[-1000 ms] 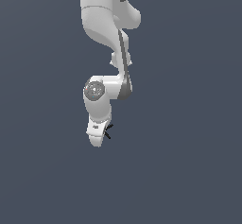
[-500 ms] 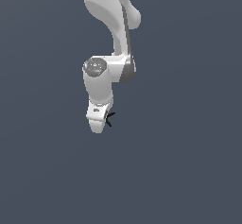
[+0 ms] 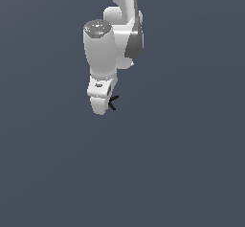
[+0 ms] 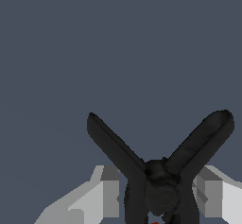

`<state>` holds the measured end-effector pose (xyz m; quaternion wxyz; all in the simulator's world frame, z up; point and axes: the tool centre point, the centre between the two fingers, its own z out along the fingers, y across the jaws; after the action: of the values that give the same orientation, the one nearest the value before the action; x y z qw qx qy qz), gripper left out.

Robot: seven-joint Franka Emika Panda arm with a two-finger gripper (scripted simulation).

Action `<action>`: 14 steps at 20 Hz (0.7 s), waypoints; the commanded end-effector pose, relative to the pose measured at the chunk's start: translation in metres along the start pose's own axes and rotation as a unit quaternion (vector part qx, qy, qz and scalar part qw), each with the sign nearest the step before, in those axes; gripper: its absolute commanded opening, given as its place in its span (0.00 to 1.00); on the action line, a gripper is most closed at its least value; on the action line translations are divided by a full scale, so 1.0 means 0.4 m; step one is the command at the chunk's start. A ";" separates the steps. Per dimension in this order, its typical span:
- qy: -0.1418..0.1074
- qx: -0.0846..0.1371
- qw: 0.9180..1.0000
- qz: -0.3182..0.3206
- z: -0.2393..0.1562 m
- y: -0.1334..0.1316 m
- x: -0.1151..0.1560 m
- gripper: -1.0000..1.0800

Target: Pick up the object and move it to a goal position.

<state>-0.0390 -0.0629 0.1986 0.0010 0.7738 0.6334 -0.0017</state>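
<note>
Clamping the object point(image 4: 159, 185) between its two pale fingers point(image 4: 106, 194), the gripper point(image 3: 106, 102) hangs under the white arm point(image 3: 103, 53) against a plain grey-blue backdrop. The object is black and forked, two thin prongs spreading outward from a knobby hub. A red speck shows at the wrist view's edge, mostly cut off; in the exterior view only small dark prongs show.

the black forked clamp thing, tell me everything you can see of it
The black clamp is a small, matte, dark piece with two thin prongs spreading into a V from a knobby hub, and a tiny red spot at its base. It sits between the white gripper fingers, which flank its hub closely on both sides. In the exterior view it shows only as small black prongs sticking out beside the gripper tip, over plain grey background.
</note>
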 end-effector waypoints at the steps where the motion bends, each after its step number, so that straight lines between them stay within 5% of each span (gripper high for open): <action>1: 0.000 0.000 1.000 0.000 -0.059 -0.026 0.003 0.00; 14: 0.002 0.000 1.000 -0.001 -0.394 -0.162 0.023 0.00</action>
<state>-0.0939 -0.0427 0.3405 0.0004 0.7733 0.6340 -0.0001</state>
